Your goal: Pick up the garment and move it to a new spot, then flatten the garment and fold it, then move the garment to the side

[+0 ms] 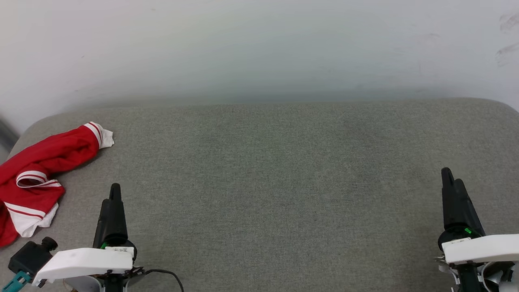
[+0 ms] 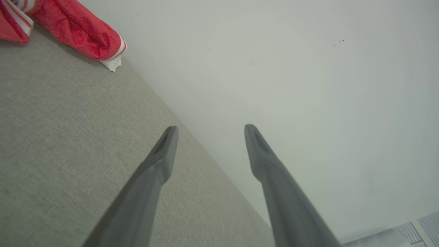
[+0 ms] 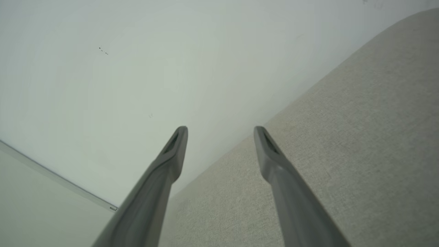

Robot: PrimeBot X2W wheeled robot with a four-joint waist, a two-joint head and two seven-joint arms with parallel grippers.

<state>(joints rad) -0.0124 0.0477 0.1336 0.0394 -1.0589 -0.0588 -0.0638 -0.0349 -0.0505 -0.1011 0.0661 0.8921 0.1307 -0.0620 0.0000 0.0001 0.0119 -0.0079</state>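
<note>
Left gripper [image 1: 115,187] — garment [image 1: 44,162] perhaps over cushion edge [image 1: 37,124]

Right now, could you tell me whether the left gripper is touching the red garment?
Apart. The head view shows a strip of bare grey cushion between the left gripper and the garment; the gripper's fingers stand open, holding nothing.

Head view: high, down onto grey cushion [image 1: 284,162] and white wall [image 1: 259,48]. Wrist views: low, close, facing that same wall.
</note>
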